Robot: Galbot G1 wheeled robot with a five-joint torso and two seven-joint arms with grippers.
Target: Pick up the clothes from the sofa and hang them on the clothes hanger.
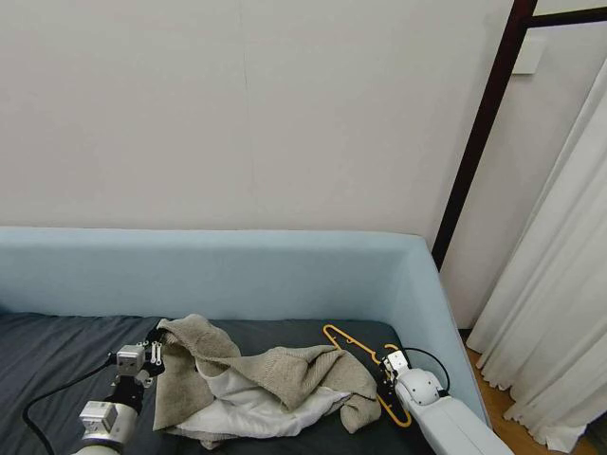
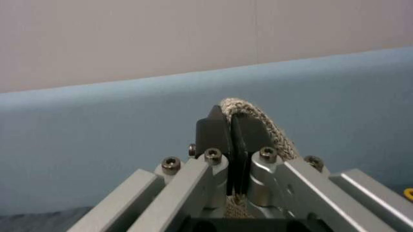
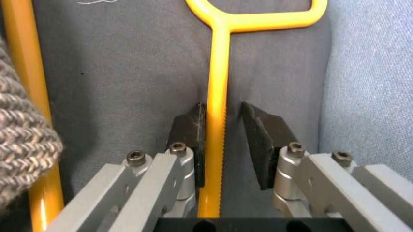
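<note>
A beige knit sweater (image 1: 275, 372) lies crumpled over a white garment (image 1: 251, 408) on the sofa's dark seat. My left gripper (image 1: 155, 356) sits at the sweater's left edge. In the left wrist view it (image 2: 230, 137) is shut on a fold of the knit fabric (image 2: 261, 123). A yellow hanger (image 1: 349, 342) lies flat on the seat to the right of the clothes. My right gripper (image 1: 387, 368) is down over it. In the right wrist view the gripper (image 3: 223, 110) stands open astride the hanger's shoulder bar (image 3: 217, 72); one pad touches the bar, the other stands a little off it.
The light blue sofa back (image 1: 237, 275) and right armrest (image 1: 427, 303) wall in the seat. A dark pole (image 1: 479, 133) and white curtains (image 1: 560, 313) stand to the right of the sofa. A black cable (image 1: 57, 391) trails from my left arm.
</note>
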